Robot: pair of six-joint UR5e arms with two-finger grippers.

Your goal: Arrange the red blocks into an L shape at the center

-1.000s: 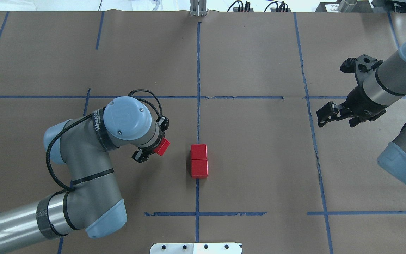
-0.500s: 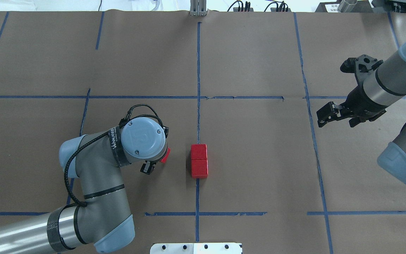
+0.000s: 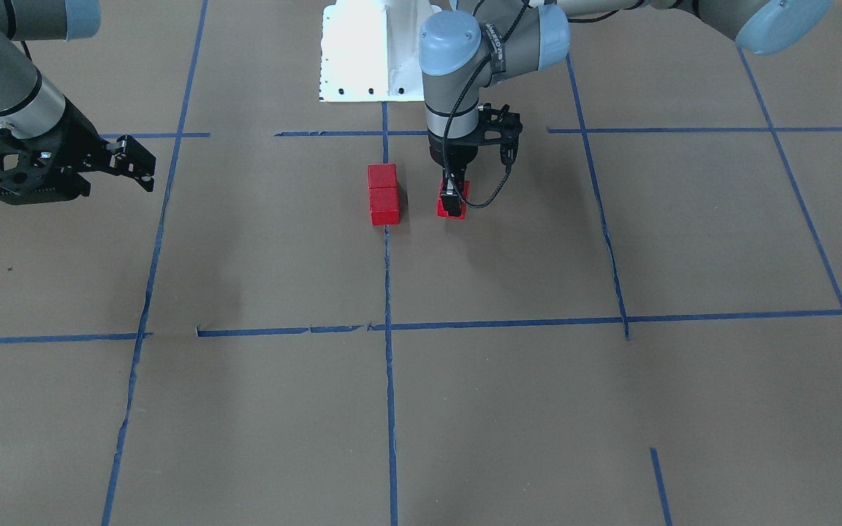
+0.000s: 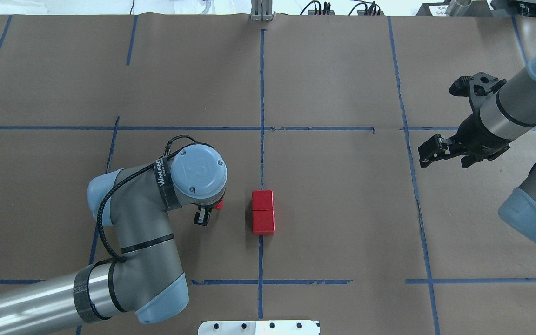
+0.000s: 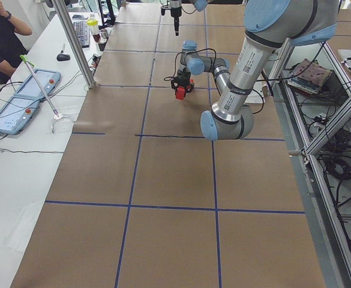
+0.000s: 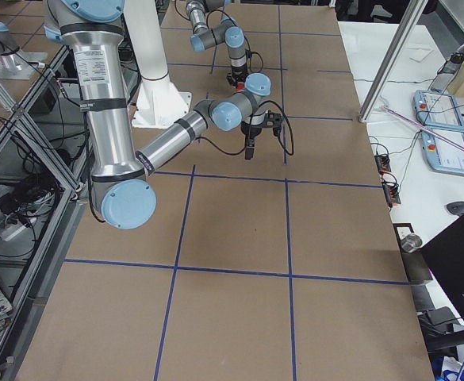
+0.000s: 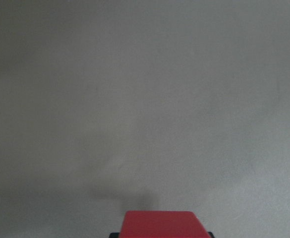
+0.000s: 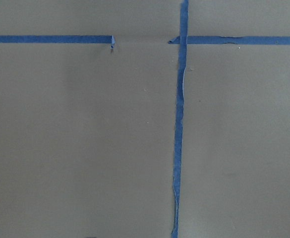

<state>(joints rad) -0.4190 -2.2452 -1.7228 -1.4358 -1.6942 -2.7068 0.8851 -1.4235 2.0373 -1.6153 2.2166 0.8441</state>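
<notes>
Two red blocks [image 4: 262,200] [image 4: 263,222] lie touching in a short column on the vertical blue tape line [image 4: 262,93] at the center of the brown paper; they also show in the front-facing view [image 3: 382,177] [image 3: 384,207]. My left gripper [image 4: 210,210] [image 3: 453,199] points straight down, shut on the third red block [image 3: 453,203] [image 7: 159,224], low over the paper about two block widths to the left of the column. I cannot tell whether the block touches the paper. My right gripper [image 4: 428,153] [image 3: 139,166] is open and empty, hovering far off to the right.
The white base plate [image 4: 258,327] [image 3: 370,51] sits at the near table edge in front of the column. Blue tape lines grid the paper. A side table with tablets [image 5: 19,102] and a person stand beyond the far edge.
My left arm has moved right toward the two blocks and lowered, carrying the third block with it. The wrist now hides most of that block from above. The right arm has not moved.
</notes>
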